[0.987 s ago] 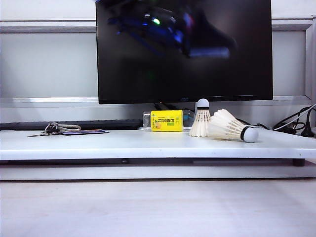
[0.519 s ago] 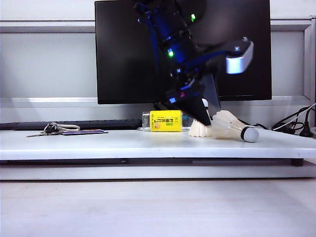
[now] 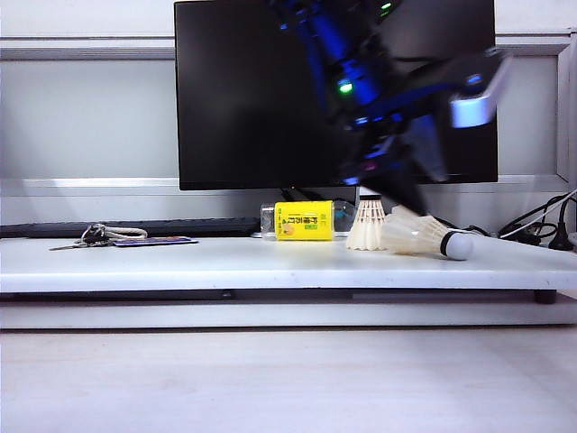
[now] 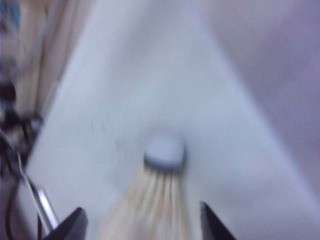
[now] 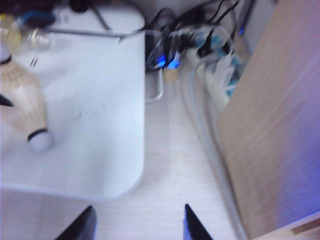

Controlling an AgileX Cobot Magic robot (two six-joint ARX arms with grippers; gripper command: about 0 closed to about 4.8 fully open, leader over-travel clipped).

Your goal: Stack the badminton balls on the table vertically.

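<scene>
Two badminton balls rest on the white table [image 3: 180,262]. One stands upright [image 3: 367,225] on its skirt. The other lies on its side [image 3: 419,234], cork tip [image 3: 457,244] pointing right. My left gripper [image 3: 410,203] reaches down from above, blurred, just over the lying one. In the left wrist view that ball's skirt [image 4: 150,210] lies between the open jaws of the left gripper [image 4: 142,227], with gaps on both sides, and its cork [image 4: 165,150] points away. My right gripper [image 5: 139,225] hangs open over the lower wood-grain surface, off the table's corner; the lying ball [image 5: 27,107] shows far from it.
A black monitor [image 3: 334,90] stands behind the balls. A clear bottle with a yellow label [image 3: 304,220] lies just left of the upright ball. Keys [image 3: 99,234] and a dark card [image 3: 153,241] lie at the left. Cables [image 5: 200,45] bunch beyond the table's right end, beside a wood panel [image 5: 275,125].
The left arm has come down into view in front of the monitor and swung right, from the upright ball to over the lying one. Both balls stay put.
</scene>
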